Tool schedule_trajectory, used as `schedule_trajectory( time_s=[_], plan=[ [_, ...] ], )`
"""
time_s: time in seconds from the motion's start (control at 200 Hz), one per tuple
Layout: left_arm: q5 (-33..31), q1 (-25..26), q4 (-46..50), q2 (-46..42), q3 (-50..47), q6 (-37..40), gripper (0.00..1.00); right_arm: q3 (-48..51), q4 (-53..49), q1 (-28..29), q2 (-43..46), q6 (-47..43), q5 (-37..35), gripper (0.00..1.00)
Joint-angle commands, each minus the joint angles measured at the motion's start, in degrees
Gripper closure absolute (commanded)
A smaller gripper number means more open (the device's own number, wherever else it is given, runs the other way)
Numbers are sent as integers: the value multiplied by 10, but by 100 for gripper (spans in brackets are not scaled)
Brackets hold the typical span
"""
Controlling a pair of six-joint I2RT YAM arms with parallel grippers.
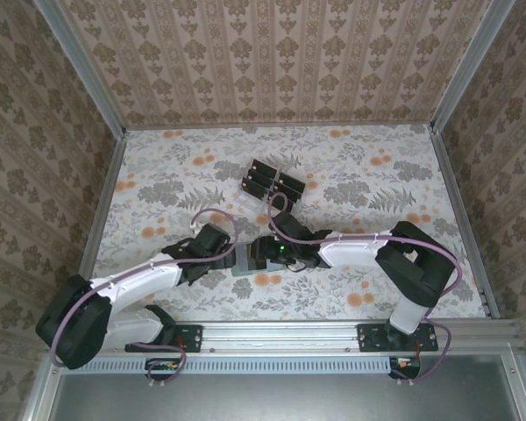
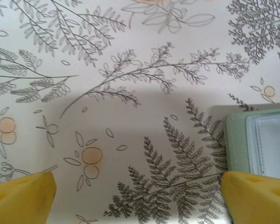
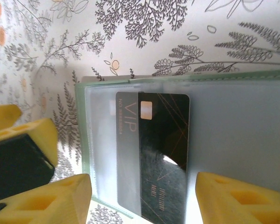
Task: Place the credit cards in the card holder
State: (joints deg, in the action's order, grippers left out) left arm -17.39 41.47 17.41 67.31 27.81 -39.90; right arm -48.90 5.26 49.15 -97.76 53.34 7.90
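The card holder [image 3: 233, 116] lies open on the flowered table, its clear pocket facing up. One black credit card [image 3: 170, 140] marked VIP rests on it, its left part tucked under the pocket and its right part sticking out. My right gripper [image 3: 142, 201] hovers over it, open, with a gap between each yellow finger and the card. My left gripper [image 2: 139, 200] is open over bare table, with the card holder's edge [image 2: 256, 140] just by its right finger. From above, both grippers [image 1: 221, 250] [image 1: 261, 253] meet at the card holder [image 1: 243, 266]. More credit cards [image 1: 285, 182] stand in a rack.
The clear rack [image 1: 261, 178] with the black cards stands near the middle of the table, beyond the grippers. Patterned walls close off the left, back and right sides. One of the left gripper's yellow fingers [image 3: 18, 135] sits close to the card holder's left edge.
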Motion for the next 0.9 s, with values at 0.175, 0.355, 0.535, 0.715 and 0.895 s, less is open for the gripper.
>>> schedule_trajectory(
  time_s=[0.175, 0.355, 0.535, 0.715, 0.895],
  plan=[
    [11, -10, -1, -3, -9, 2, 0, -56, -115, 1, -5, -55, -32, 60],
    [16, -12, -7, 12, -8, 4, 0, -74, -121, 2, -30, -63, -27, 81],
    [18, -11, -14, 28, -3, 6, 0, -88, -125, 1, -53, -69, -25, 87],
    [22, -12, -23, 50, 4, 12, 0, -100, -123, 3, -72, -69, -16, 89],
    [26, -12, -35, 68, 4, 12, 0, -120, -123, 12, -91, -67, -9, 90]
  ],
)
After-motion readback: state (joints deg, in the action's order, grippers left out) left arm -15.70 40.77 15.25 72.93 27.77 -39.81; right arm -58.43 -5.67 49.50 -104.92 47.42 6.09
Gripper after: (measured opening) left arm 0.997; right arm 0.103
